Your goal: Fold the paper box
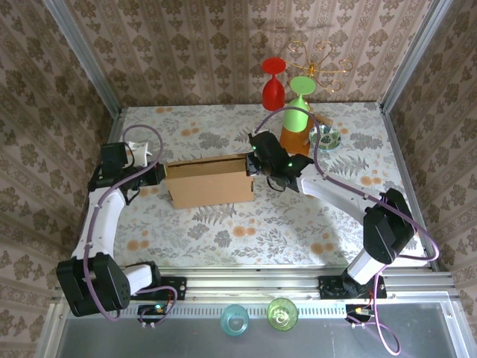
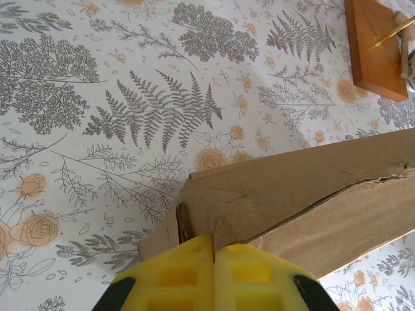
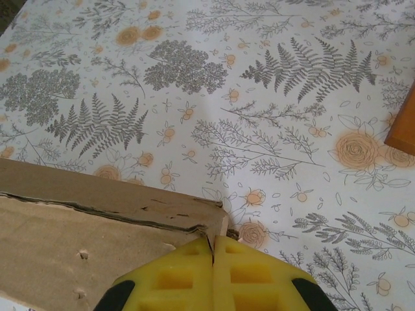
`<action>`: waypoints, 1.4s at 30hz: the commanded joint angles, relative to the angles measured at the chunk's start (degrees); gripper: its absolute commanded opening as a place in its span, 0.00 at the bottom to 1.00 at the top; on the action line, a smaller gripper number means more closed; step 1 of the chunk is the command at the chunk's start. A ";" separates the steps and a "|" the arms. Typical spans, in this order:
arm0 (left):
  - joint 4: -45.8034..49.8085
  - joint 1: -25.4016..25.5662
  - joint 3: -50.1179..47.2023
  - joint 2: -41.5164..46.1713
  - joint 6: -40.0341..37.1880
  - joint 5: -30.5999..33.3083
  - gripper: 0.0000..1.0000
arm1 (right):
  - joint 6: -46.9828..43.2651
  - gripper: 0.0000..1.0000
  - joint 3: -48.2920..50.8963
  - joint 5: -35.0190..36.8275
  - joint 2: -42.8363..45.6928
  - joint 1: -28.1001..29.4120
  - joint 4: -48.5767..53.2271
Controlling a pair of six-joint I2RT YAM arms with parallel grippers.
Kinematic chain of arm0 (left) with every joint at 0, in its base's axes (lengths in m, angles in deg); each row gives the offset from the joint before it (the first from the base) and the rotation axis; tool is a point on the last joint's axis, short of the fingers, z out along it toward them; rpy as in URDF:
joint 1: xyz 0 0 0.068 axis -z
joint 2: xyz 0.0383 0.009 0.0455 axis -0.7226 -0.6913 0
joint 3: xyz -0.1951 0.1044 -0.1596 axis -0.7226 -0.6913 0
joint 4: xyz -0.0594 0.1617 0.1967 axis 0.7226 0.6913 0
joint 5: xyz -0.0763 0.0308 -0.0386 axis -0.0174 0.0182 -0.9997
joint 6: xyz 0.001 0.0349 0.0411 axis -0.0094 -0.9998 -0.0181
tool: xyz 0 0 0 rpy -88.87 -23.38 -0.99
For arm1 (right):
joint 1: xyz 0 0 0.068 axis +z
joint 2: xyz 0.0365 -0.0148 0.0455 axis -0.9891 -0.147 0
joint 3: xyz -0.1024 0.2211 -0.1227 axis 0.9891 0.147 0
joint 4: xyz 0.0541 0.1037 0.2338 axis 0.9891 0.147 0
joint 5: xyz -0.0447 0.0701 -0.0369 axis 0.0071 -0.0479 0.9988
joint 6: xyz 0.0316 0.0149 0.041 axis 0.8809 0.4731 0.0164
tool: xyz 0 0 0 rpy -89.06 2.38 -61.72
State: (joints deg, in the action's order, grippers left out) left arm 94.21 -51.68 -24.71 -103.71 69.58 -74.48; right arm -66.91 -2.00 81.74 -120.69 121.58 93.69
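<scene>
Plainly, the paper box point(image 1: 209, 183) is creased cardboard.

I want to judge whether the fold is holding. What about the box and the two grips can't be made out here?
- Left wrist: the left gripper, with its yellow fingers shut, covers a corner of the paper box; whether cardboard is pinched between them is hidden.
- Right wrist: the right gripper covers its corner likewise; the left edge cuts the box off.
- Top external: whether tabs are tucked is too small to tell.
</scene>
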 commanded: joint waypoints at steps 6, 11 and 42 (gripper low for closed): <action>0.12 -0.56 -6.66 2.94 2.91 1.92 0.02 | -3.96 0.00 7.38 -1.35 2.13 0.90 -2.05; -3.25 -0.04 -10.44 5.25 4.39 2.40 0.02 | -5.96 0.00 10.67 -1.53 2.97 1.23 -4.77; -8.59 8.97 -17.87 13.77 9.23 16.11 0.02 | 36.18 0.63 0.45 -5.84 12.82 -0.64 14.40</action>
State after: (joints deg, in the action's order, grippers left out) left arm 79.87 -43.53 -40.03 -89.42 77.23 -59.94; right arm -44.07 -0.27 76.80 -110.49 121.69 105.07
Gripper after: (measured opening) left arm 0.060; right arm 0.615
